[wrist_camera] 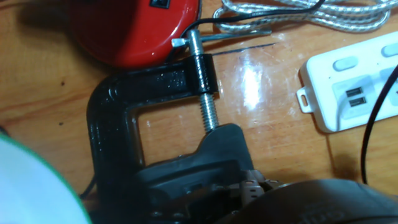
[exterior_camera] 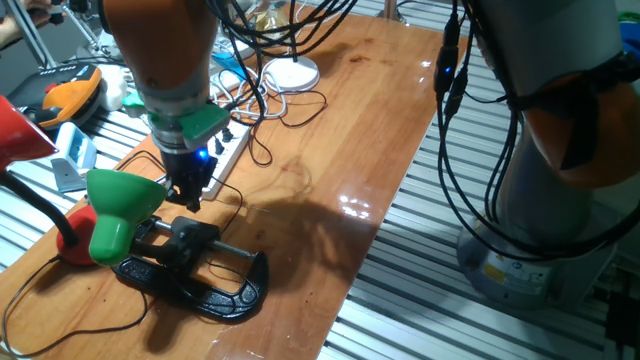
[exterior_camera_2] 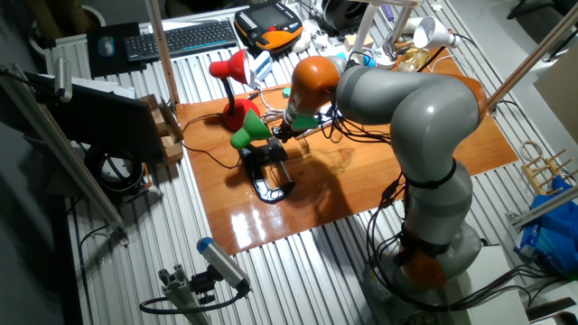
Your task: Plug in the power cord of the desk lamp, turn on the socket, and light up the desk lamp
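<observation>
The desk lamp has a green cone shade and lies on the wood with its black clamp base toward the front edge. In the hand view the clamp and its screw fill the middle. My gripper hangs low between the shade and the near end of the socket, a white power strip. Its fingers look closed together on nothing. The thin black power cord runs across the strip down onto the wood. The plug itself is hidden.
A red lamp stands at the left, its red base just beyond the clamp. A white round lamp base and braided cables lie behind the strip. More thin black cord loops over the wood. The table edge runs along the right.
</observation>
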`<move>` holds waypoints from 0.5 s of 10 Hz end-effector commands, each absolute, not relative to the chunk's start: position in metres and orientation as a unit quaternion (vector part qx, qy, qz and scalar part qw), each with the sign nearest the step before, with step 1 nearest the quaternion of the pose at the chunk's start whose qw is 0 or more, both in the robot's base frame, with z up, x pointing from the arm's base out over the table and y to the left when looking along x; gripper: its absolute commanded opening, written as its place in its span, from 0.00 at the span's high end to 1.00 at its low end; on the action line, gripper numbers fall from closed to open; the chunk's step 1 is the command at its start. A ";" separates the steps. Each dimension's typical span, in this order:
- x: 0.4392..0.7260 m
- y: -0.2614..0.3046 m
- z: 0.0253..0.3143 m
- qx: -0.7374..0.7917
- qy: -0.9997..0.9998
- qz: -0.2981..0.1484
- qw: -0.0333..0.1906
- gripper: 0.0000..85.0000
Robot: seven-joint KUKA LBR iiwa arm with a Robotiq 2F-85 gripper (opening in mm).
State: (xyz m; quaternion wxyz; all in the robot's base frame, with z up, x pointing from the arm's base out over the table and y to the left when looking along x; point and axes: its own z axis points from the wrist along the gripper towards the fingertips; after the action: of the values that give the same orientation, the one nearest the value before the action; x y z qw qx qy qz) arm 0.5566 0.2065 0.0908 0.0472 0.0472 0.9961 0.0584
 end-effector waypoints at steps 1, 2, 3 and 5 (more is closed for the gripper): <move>0.555 0.209 0.090 0.051 0.996 0.061 0.046 1.00; 0.553 0.210 0.088 0.053 0.996 0.063 0.046 1.00; 0.551 0.213 0.087 0.054 0.996 0.059 0.048 1.00; 0.548 0.217 0.085 0.056 0.996 0.059 0.048 1.00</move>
State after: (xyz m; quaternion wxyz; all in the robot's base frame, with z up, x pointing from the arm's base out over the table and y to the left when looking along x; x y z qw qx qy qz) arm 0.5480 0.2169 0.0851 0.0474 0.0562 0.9956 0.0578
